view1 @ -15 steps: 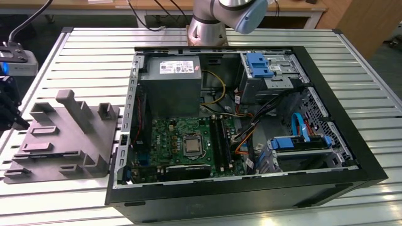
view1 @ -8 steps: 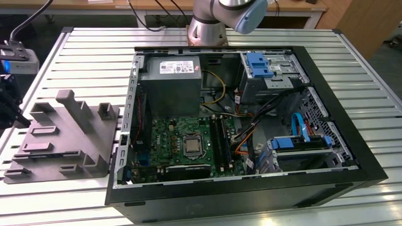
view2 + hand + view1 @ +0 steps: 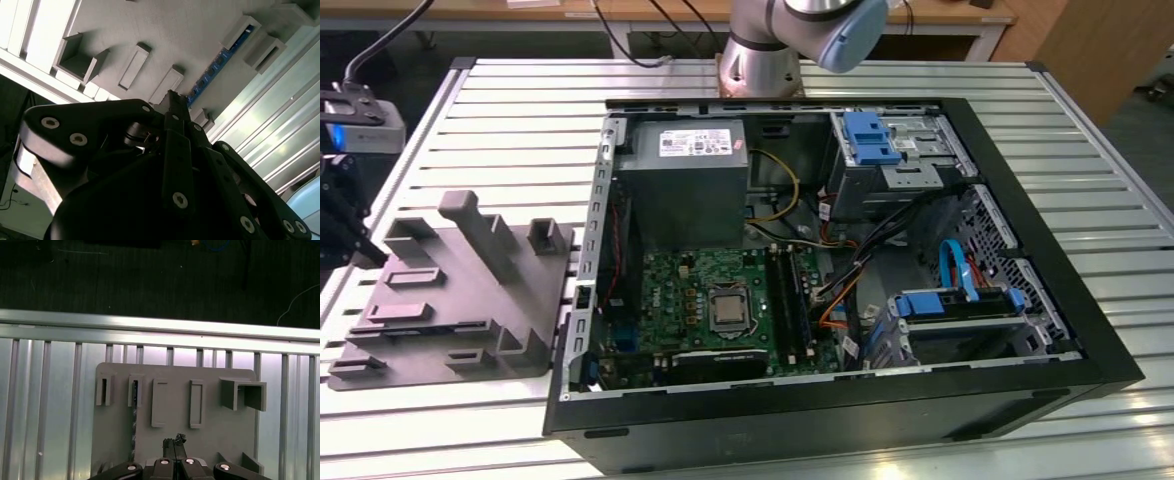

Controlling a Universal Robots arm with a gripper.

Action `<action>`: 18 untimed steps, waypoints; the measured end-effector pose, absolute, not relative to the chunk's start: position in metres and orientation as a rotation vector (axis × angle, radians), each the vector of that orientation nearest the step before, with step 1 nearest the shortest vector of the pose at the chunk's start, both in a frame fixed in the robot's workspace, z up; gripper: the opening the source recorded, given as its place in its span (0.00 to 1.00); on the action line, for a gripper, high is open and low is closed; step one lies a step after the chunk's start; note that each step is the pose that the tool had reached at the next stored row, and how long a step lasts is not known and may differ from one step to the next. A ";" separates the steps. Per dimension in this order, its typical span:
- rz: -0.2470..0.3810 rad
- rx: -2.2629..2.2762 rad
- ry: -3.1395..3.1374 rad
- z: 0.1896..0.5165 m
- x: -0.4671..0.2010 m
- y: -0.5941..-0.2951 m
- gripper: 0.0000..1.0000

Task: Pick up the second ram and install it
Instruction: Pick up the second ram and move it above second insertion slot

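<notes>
The second ram is a thin bluish board with dark chips, standing on edge in a slot of the grey holder block. In the first wrist view the second ram appears edge-on as a thin dark line on the holder block. My gripper hangs above the block, a short way to the side of the stick and apart from it. Its black fingers are shut together with nothing between them. The motherboard's long black memory slots lie inside the open computer case.
The grey holder block sits on the slatted metal table at the exterior view's left, beside the case. It carries several raised posts and pockets. Cables, drive bays and a grey power-supply box crowd the case. The arm's base stands behind the case.
</notes>
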State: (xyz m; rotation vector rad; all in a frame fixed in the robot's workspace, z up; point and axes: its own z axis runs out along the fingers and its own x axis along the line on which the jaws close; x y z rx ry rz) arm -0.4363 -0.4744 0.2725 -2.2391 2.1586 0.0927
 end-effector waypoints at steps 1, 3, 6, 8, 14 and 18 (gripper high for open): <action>0.093 -2.239 2.159 0.272 -0.436 -0.473 0.10; 0.093 -2.239 2.158 0.272 -0.436 -0.471 0.10; 0.093 -2.239 2.159 0.272 -0.436 -0.469 0.10; 0.093 -2.239 2.158 0.272 -0.436 -0.467 0.10; 0.093 -2.239 2.159 0.272 -0.436 -0.463 0.10; 0.093 -2.239 2.158 0.272 -0.436 -0.462 0.10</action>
